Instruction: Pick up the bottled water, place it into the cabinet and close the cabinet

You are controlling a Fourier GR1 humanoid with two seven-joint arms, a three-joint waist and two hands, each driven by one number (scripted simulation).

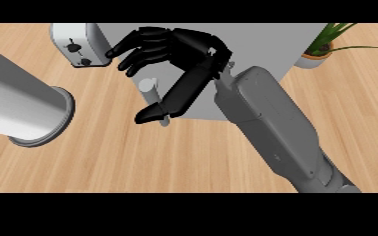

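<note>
The bottled water (150, 87), a pale slim bottle with a white cap, stands on the wooden counter by the front left corner of the grey cabinet (258, 45). My right hand (184, 55) hangs over it with the forearm coming in from the lower right. Its fingers spread toward the upper left, past the bottle's cap and apart from it. The thumb (166, 105) stretches down alongside the bottle's lower part and hides some of it. The hand is open and grips nothing. I cannot tell whether the cabinet's door is open. My left hand does not show.
A white toaster (77, 45) stands at the upper left, close to the fingers. A large grey cylinder (33, 107) lies across the left edge. A potted plant (321, 50) is at the upper right. Bare wooden counter (148, 160) fills the front.
</note>
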